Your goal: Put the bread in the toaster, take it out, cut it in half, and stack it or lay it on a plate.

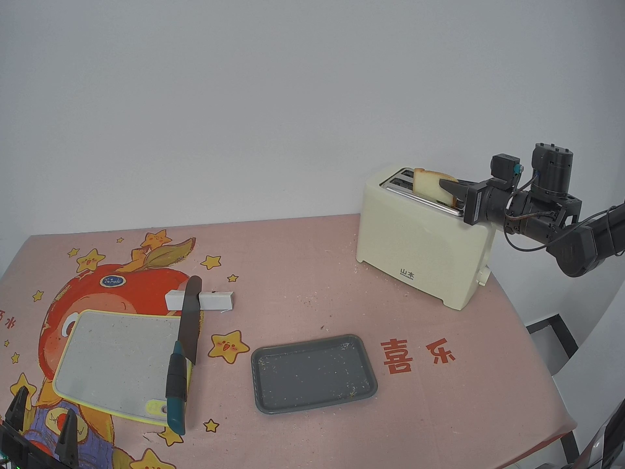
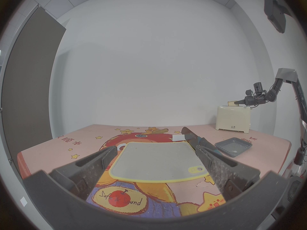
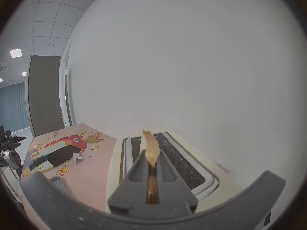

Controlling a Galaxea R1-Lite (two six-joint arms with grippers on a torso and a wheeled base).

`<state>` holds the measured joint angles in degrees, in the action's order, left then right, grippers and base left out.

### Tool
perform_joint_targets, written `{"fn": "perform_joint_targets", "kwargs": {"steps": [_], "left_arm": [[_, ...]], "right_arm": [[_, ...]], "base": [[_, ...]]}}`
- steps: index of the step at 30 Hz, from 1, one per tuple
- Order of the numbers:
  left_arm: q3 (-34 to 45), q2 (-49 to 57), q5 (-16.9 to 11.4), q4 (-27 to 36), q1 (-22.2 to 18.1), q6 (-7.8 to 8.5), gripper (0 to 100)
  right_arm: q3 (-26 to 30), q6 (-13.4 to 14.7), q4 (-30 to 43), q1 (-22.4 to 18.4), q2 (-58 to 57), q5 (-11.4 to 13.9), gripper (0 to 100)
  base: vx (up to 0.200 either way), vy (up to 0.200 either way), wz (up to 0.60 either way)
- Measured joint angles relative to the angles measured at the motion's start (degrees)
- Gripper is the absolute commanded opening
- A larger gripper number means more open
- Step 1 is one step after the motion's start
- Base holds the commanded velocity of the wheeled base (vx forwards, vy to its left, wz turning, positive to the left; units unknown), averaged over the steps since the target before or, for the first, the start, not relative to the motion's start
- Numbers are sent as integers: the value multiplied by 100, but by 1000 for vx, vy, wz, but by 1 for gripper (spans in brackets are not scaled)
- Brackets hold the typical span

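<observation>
A slice of bread (image 1: 432,185) stands on edge above the slots of the cream toaster (image 1: 423,242) at the table's back right. My right gripper (image 1: 456,192) is shut on the bread (image 3: 151,147) just over the toaster (image 3: 204,189). A grey plate (image 1: 314,372) lies in front of the toaster. The grey cutting board (image 1: 117,363) with a yellow rim lies at the left, and a teal-handled knife (image 1: 182,359) rests along its right edge. My left gripper (image 2: 156,163) is open low at the front left corner, before the cutting board (image 2: 156,160).
A small white block (image 1: 209,300) props the knife blade behind the board. The table's right edge runs close past the toaster. The pink tabletop between board, plate and toaster is bare but for crumbs.
</observation>
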<state>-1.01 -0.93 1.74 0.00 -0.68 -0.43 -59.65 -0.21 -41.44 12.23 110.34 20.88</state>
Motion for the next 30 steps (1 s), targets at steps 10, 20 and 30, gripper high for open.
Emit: {"fn": "perform_joint_targets", "kwargs": {"steps": [10,20,30], "left_arm": [[0,0,0,0,0,0,100],[0,0,-2,0,0,2,100],[0,0,0,0,0,0,100]], "right_arm": [[-13,5,-52,56,-33,9,0],[-300,21,71,67,-251,38,0],[-372,13,229,37,-551,55,0]], "base": [[0,0,0],[0,0,0],[0,0,0]]}}
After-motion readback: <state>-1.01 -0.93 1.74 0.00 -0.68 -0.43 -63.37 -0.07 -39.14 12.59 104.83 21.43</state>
